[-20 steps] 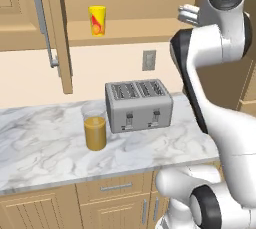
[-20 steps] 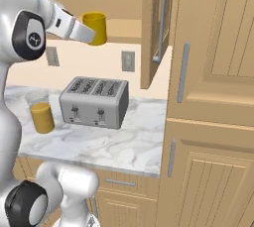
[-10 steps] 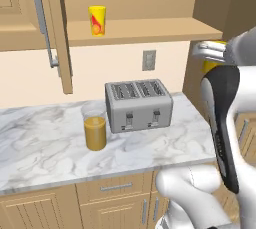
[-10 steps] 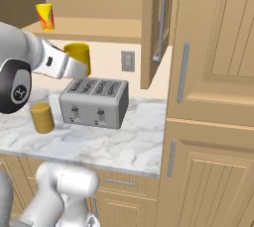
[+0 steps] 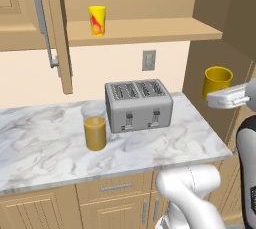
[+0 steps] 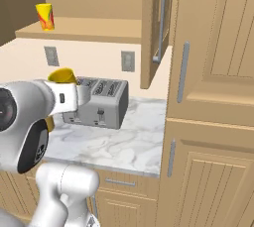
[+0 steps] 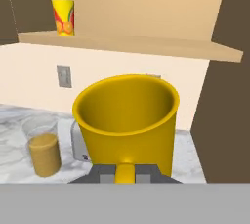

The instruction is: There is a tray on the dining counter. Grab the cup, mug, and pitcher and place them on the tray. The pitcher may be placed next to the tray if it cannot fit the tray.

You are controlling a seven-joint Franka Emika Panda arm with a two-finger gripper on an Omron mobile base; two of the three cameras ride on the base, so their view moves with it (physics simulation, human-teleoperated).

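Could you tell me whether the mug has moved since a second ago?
Yes. In the left base view the mug, held in the gripper, has swung right and lower, past the toaster.

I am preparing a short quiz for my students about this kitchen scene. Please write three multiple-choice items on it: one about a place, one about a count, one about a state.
1. Where does the cup stand?
A. on the wooden shelf above the worktop
B. on the marble worktop beside the toaster
C. inside the toaster

2. How many slots does the toaster have on top?
A. two
B. four
C. six

3. What is the state of the mug?
A. it stands on the worktop
B. it lies tipped on the shelf
C. it is held upright in the air by the gripper

Answers:
1. A, the cup sits on the shelf, high above the marble worktop.
2. B, four slots show on the toaster's top.
3. C, the hand view shows the gripper shut on the mug's handle, opening upward, clear of the worktop.
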